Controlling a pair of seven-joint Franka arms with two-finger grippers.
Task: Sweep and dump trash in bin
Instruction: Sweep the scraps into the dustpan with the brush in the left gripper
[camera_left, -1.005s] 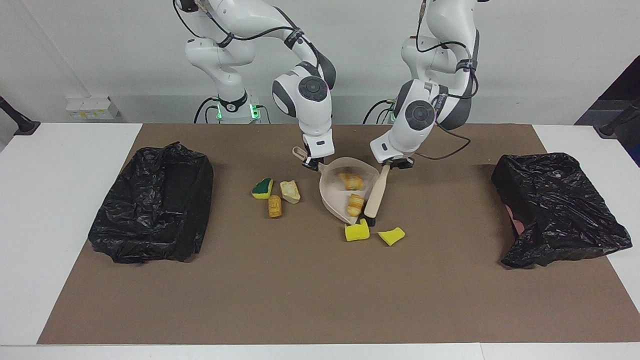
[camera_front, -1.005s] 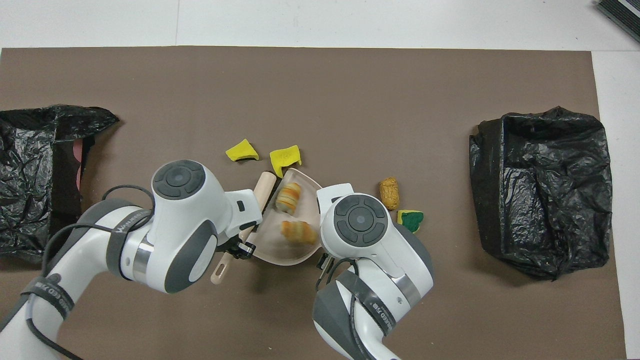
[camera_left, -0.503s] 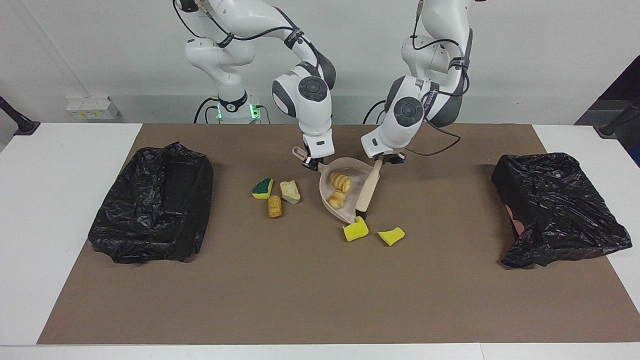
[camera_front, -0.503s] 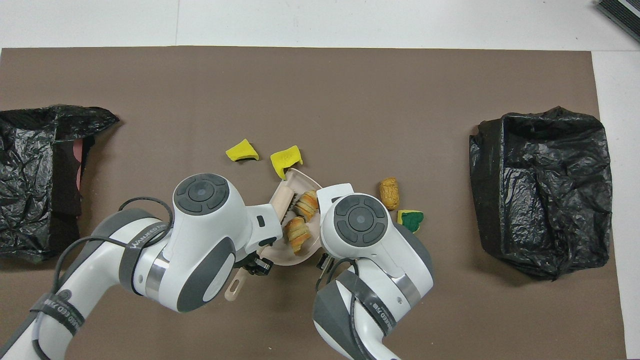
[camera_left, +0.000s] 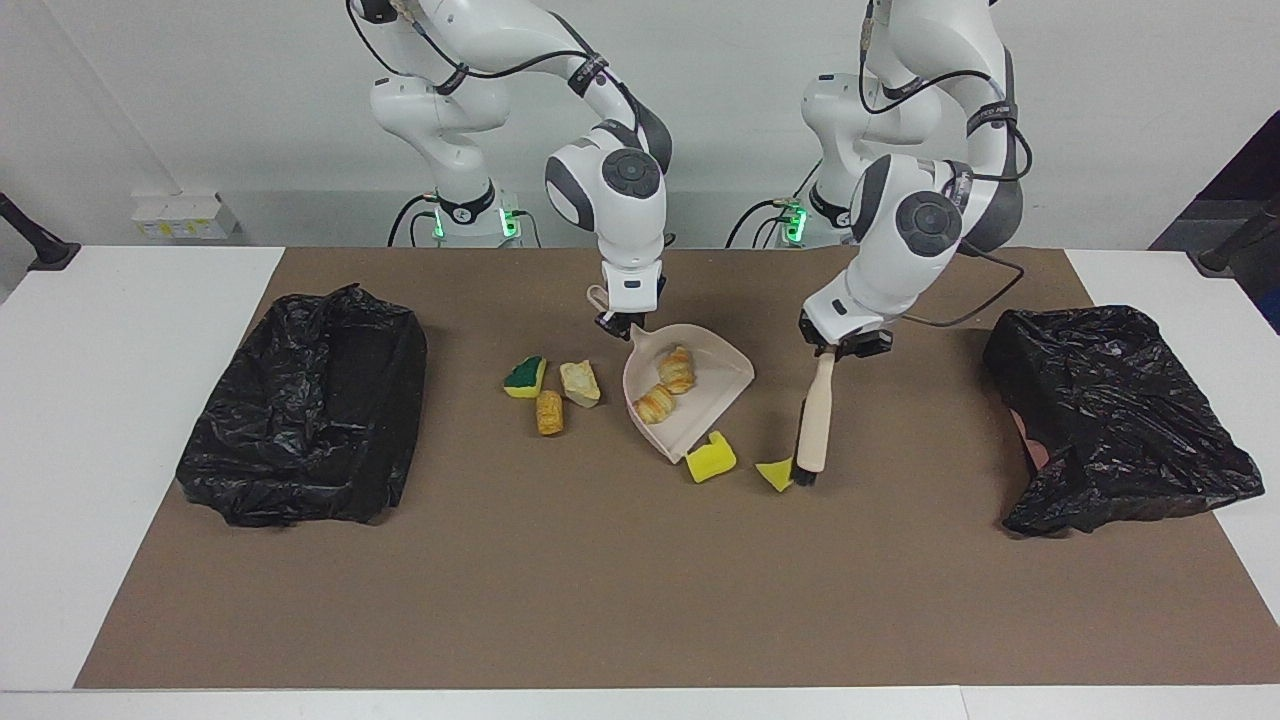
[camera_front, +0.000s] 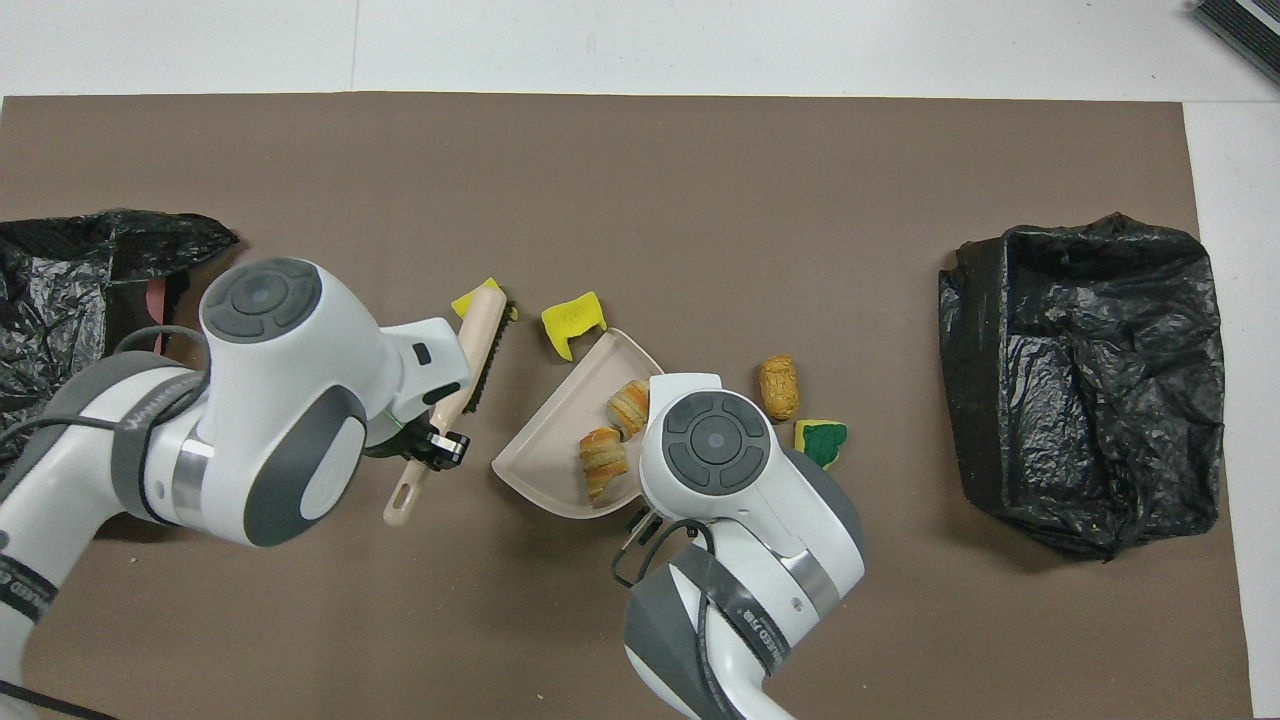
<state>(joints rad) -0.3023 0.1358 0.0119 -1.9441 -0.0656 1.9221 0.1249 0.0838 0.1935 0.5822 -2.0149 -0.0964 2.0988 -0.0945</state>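
Observation:
My right gripper (camera_left: 615, 322) is shut on the handle of the beige dustpan (camera_left: 725, 375), which rests on the mat with two bread-like lumps (camera_left: 678, 368) of trash inside. A yellow sponge chunk (camera_left: 710, 458) lies at the pan's lip. My left gripper (camera_left: 838, 348) is shut on the handle of the brush (camera_left: 815, 415), whose bristles are held above the mat over a yellow scrap (camera_left: 773, 472). Toward the right arm's end lie a green-topped sponge (camera_left: 525, 375), a pale lump (camera_left: 580, 383) and an orange lump (camera_left: 549, 411). From overhead the dustpan (camera_front: 545, 450) and brush (camera_front: 470, 360) stand apart.
Two bins lined with black bags sit on the brown mat: one bin (camera_left: 310, 420) at the right arm's end, the other bin (camera_left: 1110, 410) at the left arm's end. White table (camera_left: 130, 320) borders the mat.
The left gripper carried the brush out of the dustpan toward the left arm's end, up and over the yellow scrap. The dustpan turned slightly and the two lumps slid together inside it.

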